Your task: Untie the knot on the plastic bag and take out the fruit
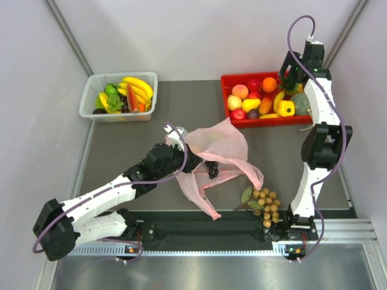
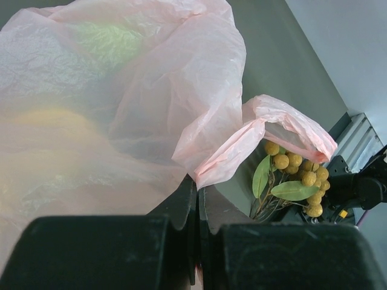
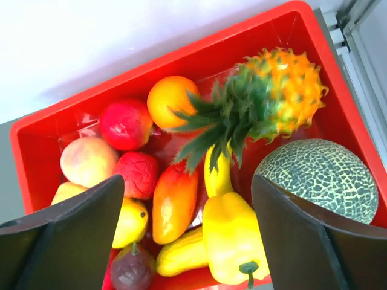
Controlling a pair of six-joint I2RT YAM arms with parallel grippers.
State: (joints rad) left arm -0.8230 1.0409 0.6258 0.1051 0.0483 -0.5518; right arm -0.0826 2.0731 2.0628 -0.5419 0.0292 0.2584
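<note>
The pale-pink plastic bag (image 1: 221,148) lies crumpled and open at mid-table. My left gripper (image 1: 183,156) is at its left edge, shut on a fold of the film (image 2: 208,172). Dark purple grapes (image 1: 212,169) lie at the bag's mouth, and tan grapes with a leaf (image 1: 266,205) sit on the table to its front right (image 2: 299,175). No knot shows in any view. My right gripper (image 1: 293,75) hangs open over the red bin (image 1: 225,78) with nothing between its fingers (image 3: 187,229). The orange pineapple (image 3: 284,84) lies in the bin just beyond them.
The red bin (image 3: 151,60) also holds a melon (image 3: 317,175), a yellow pepper (image 3: 233,241), apples, an orange and other pieces. A white mesh basket (image 1: 91,90) with bananas stands at the back left. Grey walls close in both sides.
</note>
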